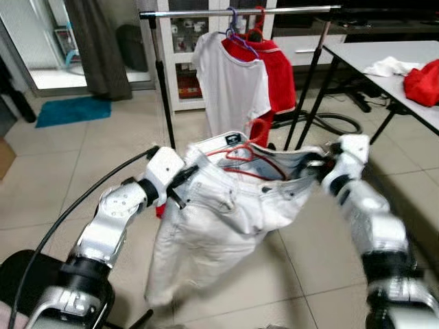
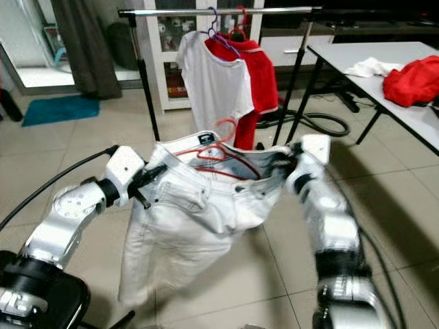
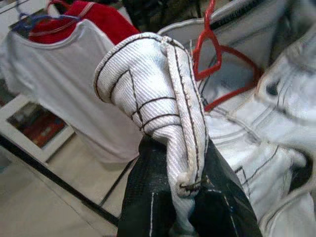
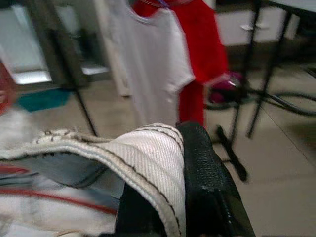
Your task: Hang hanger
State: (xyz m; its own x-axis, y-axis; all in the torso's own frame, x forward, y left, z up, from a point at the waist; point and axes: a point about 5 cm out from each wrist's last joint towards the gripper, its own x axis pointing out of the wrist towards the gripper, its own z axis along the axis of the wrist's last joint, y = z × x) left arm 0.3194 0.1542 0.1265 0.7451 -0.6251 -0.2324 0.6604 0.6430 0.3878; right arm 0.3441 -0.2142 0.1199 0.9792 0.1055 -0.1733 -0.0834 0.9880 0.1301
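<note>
A pair of white jeans [image 1: 219,219] hangs spread between my two arms, with a red hanger [image 1: 250,154] lying inside its open waistband. My left gripper [image 1: 180,179] is shut on the waistband's left side; the left wrist view has the white denim [image 3: 163,113] pinched between its black fingers [image 3: 143,197]. My right gripper [image 1: 315,168] is shut on the waistband's right side, the cloth [image 4: 143,158] folded over its black fingers [image 4: 207,182]. Beyond stands a clothes rail [image 1: 240,11] carrying a white T-shirt [image 1: 230,86] and a red shirt [image 1: 278,68] on hangers.
The rail's black legs [image 1: 164,96] stand on the tiled floor with a cable loop [image 1: 336,123] behind. A white table [image 1: 384,65] at the right bears a red cloth [image 1: 422,82] and a white cloth [image 1: 391,66]. A blue mat [image 1: 72,110] lies far left.
</note>
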